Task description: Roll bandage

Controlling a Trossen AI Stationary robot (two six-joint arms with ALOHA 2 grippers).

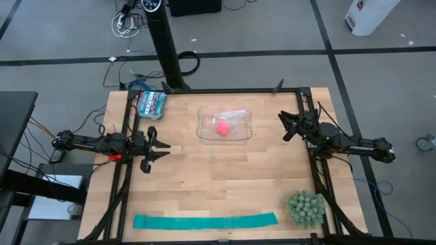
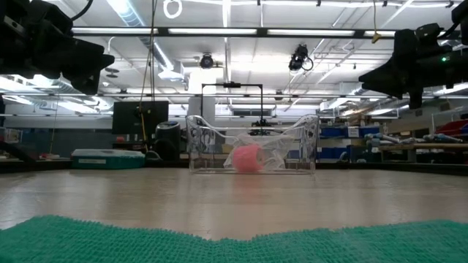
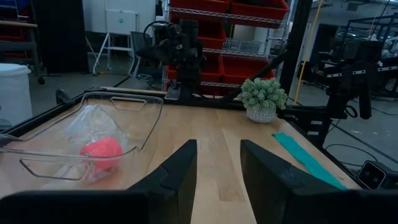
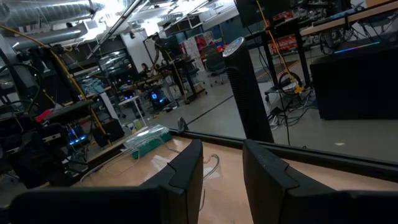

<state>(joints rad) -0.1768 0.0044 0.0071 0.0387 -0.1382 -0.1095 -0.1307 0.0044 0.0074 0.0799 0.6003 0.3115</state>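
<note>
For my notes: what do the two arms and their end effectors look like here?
Both arms are dark, nearly black, slim and jointed. Each ends in a two-finger end effector: the left end effector and the right end effector have flat, tapered black fingers, seen close up in the wrist views. The left arm shows small red-orange wiring near its wrist. No markings are legible.

Overhead, one camera looks straight down on my whole surface (image 1: 225,170); another sits level at its edge. My wrist cameras face forward. All four views share the clear tray (image 1: 224,125).
</note>
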